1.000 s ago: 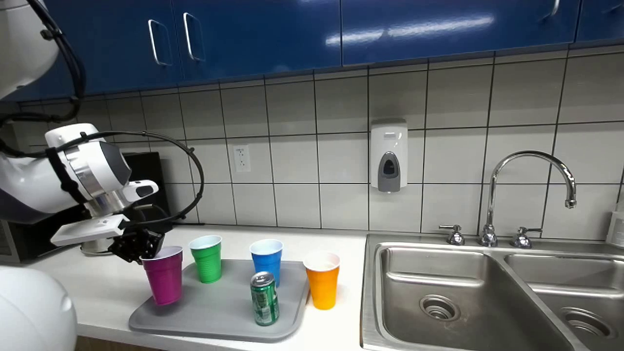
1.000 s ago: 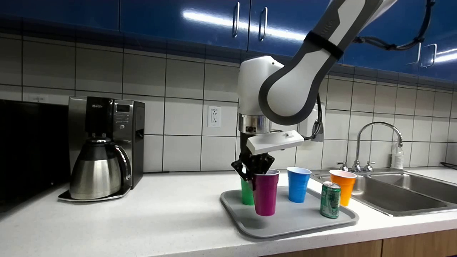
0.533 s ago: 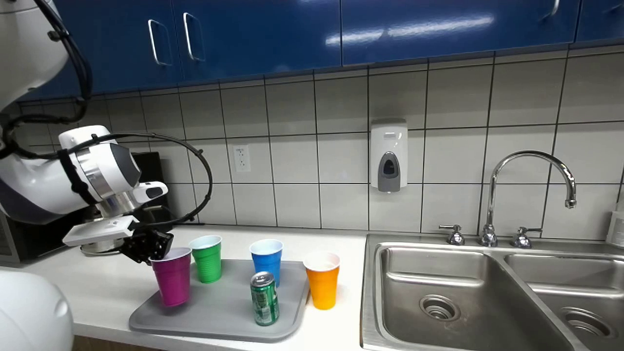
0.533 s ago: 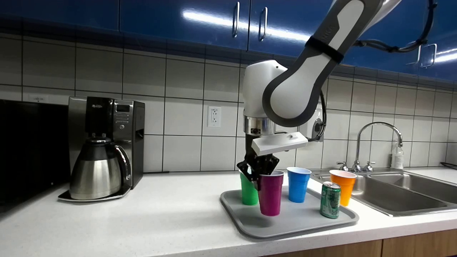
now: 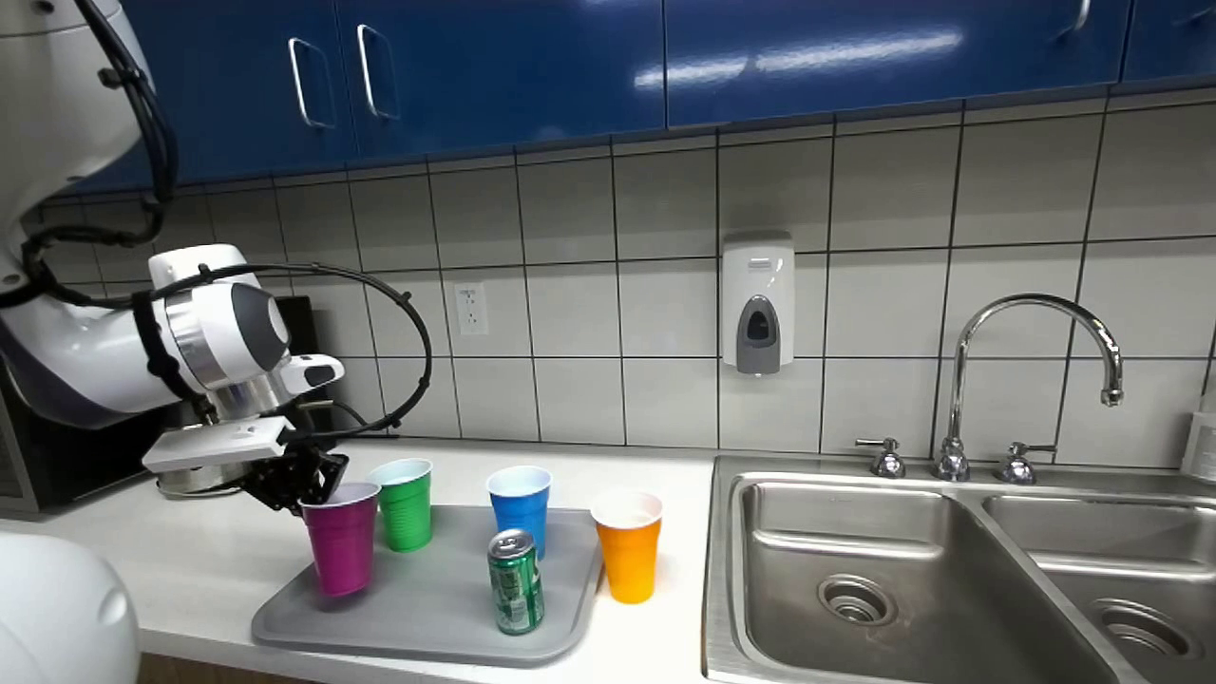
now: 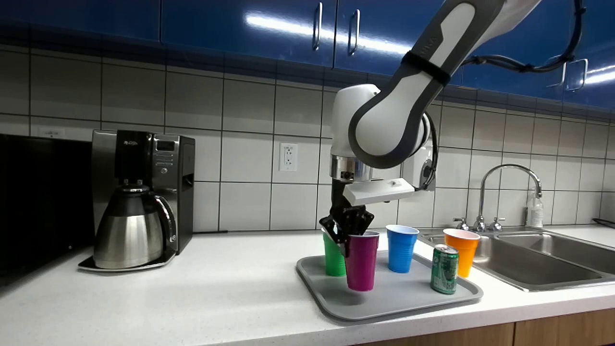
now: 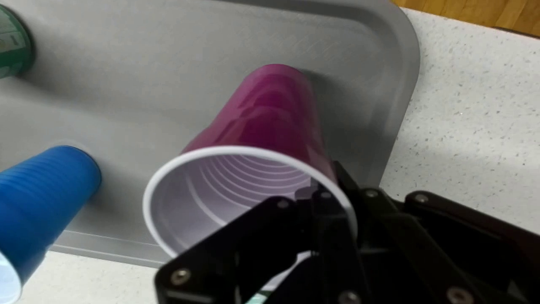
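One purple plastic cup [image 7: 270, 118] is over the gray tray [image 5: 437, 594] near one end, its rim pinched in the gripper [image 7: 322, 185]. A green cup [image 5: 407, 515], blue cup [image 5: 518, 508] and green soda can [image 5: 516, 584] stand on the tray, an orange cup [image 5: 629, 556] just beside it.

On the white counter [image 6: 216, 298]: 1 gray tray [image 6: 401, 290], 1 orange cup [image 5: 630, 560], 1 coffee maker [image 6: 163, 183].

In an exterior view, the green cup [image 6: 335, 260] is part-hidden behind your tool [image 6: 348, 244]; your wrist view crops the can [image 7: 14, 45].
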